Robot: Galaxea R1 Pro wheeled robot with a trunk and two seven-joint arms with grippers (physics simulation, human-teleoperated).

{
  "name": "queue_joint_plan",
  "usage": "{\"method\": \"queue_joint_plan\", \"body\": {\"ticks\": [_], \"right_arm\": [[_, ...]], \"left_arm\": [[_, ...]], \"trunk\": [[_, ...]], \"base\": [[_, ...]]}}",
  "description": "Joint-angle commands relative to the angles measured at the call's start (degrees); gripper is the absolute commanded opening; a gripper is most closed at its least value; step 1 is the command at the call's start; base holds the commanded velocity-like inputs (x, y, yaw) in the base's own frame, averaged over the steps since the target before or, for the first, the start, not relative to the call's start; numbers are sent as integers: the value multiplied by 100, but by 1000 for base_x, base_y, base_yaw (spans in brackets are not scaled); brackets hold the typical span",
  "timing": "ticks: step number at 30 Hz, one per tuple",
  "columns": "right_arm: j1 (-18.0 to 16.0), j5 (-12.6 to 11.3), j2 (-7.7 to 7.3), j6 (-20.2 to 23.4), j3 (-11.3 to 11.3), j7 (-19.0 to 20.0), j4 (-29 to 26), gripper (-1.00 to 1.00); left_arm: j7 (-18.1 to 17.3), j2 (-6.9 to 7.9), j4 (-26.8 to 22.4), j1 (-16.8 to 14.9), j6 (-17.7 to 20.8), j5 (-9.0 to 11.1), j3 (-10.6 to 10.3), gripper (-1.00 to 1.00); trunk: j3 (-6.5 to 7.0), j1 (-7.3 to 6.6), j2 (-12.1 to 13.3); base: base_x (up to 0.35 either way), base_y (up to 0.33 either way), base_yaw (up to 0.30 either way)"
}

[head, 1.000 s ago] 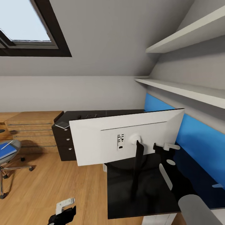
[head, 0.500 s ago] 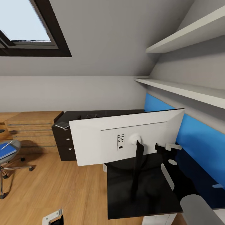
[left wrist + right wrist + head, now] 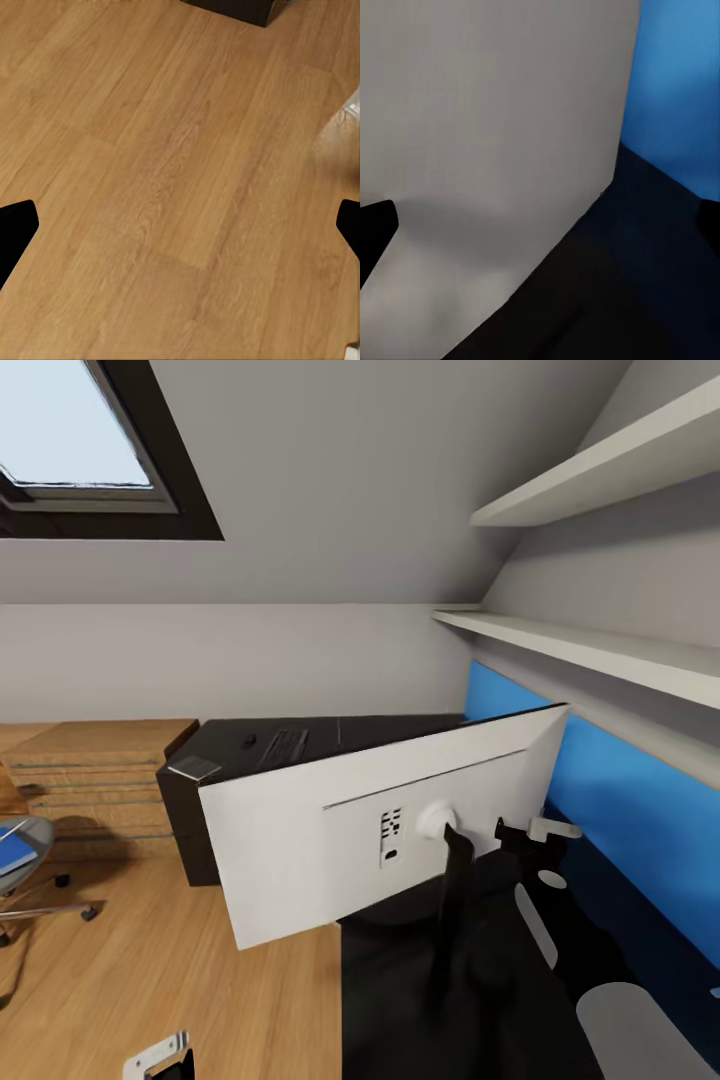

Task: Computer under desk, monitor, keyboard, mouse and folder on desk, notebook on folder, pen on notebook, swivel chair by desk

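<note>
White-backed monitor — now tilted, nearer

Right claw raised with fingers spread; left claw hangs low, open.

The head camera looks forward and down from high up, facing the monitor from behind, with the black tabletop below and the wood floor at 8 o'clock. The left wrist camera faces the same floor. The right wrist camera sits very near what seems the monitor's pale back, sharing the blue panel.
</note>
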Motion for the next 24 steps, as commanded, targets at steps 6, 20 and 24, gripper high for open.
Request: {"method": "queue_joint_plan", "body": {"ticks": [6, 20, 24], "right_arm": [[-3, -21, -3, 31, 9, -19, -12, 100], [-3, -17, -5, 31, 9, -9, -10, 100], [-3, -17, -5, 31, 9, -9, -10, 100]], "left_arm": [[37, 9, -4, -2, -33, 54, -35, 100], [58, 9, 15, -1, -7, 62, -29, 100], [61, 9, 139, -2, -2, 68, -22, 100]], "trunk": [[-7, 3, -4], [-7, 3, -4], [-7, 3, -4]], "base": [[230, 0, 0], [83, 57, 0], [67, 129, 0]]}}
